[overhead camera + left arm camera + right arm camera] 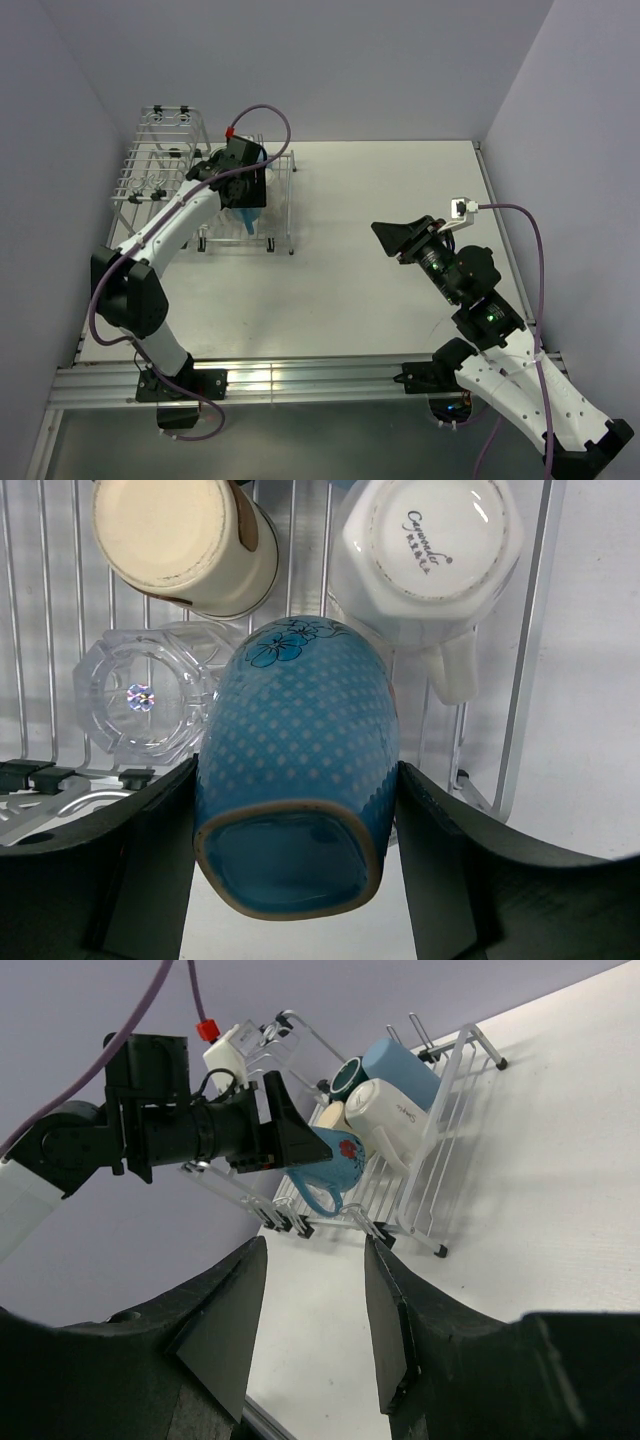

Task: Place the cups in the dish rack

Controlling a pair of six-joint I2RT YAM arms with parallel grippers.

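My left gripper (247, 205) is shut on a blue mug (295, 770) with a white dot pattern, its base toward the wrist camera and both fingers (140, 860) against its sides. It hangs over the near end of the silver wire dish rack (150, 170). Below it in the rack lie a cream mug (185, 545), a white mug (430, 550) and a clear glass (145, 695). The right wrist view also shows a dark teal mug (348, 1075) and a blue tumbler (400, 1070) in the rack (450, 1090). My right gripper (395, 238) stands open and empty above the table.
The rack's taller basket section (172, 125) stands at the far left by the wall. White tabletop (380, 190) stretches between the rack and my right arm. Grey walls close in the left, back and right sides.
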